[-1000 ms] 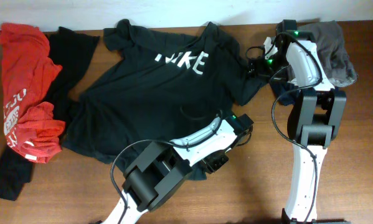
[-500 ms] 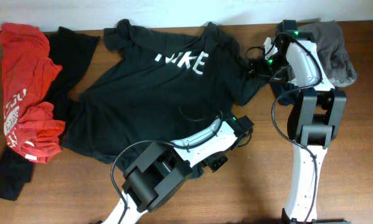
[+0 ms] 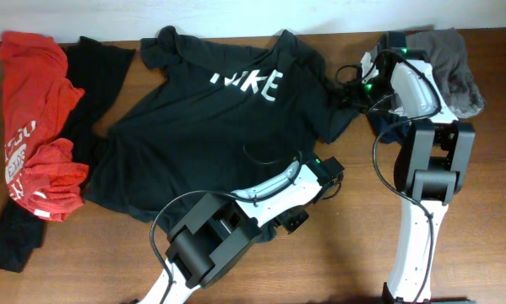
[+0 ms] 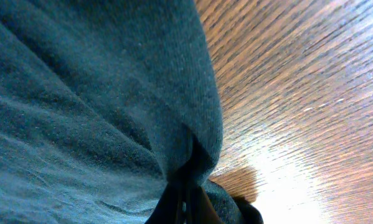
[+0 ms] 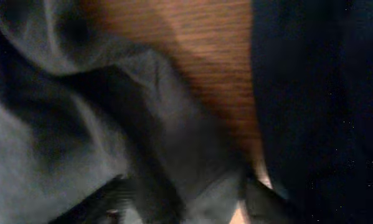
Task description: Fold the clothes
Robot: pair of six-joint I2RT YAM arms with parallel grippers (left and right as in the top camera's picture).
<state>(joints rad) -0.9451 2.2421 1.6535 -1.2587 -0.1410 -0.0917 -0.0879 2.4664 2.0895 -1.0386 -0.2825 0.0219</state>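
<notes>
Black T-shirt (image 3: 210,127) with white block letters lies spread out, front up, in the middle of the worktop (image 3: 345,253). Its collar points to the far wall and its hem to the arm bases. The cloth is rumpled, with creases along the hem and the sleeve edges.

The red garment (image 3: 37,127), which has white print, is bunched at the far left. The plain black garment (image 3: 96,72) sits between it and the T-shirt and touches both. More black cloth pokes out below the red heap near the front edge, and I can't tell whether it is the same piece. The grey garment (image 3: 455,67) is heaped in the far right corner, partly behind the right arm (image 3: 426,160).

The left arm (image 3: 269,190) reaches across to the T-shirt's hem corner on the right side. In the wrist view the left claw (image 4: 185,205) is closed, pinching a fold of the shirt's edge. The cloth gathers into the pinch, and bare wood shows just beside it.

The right claw (image 3: 345,90) sits at the tip of the T-shirt's sleeve on that side, touching or just over the cloth. Its wrist view is blurred, showing dark cloth on both sides and a strip of wood between. The jaws are apart and closing, not yet gripping anything.
</notes>
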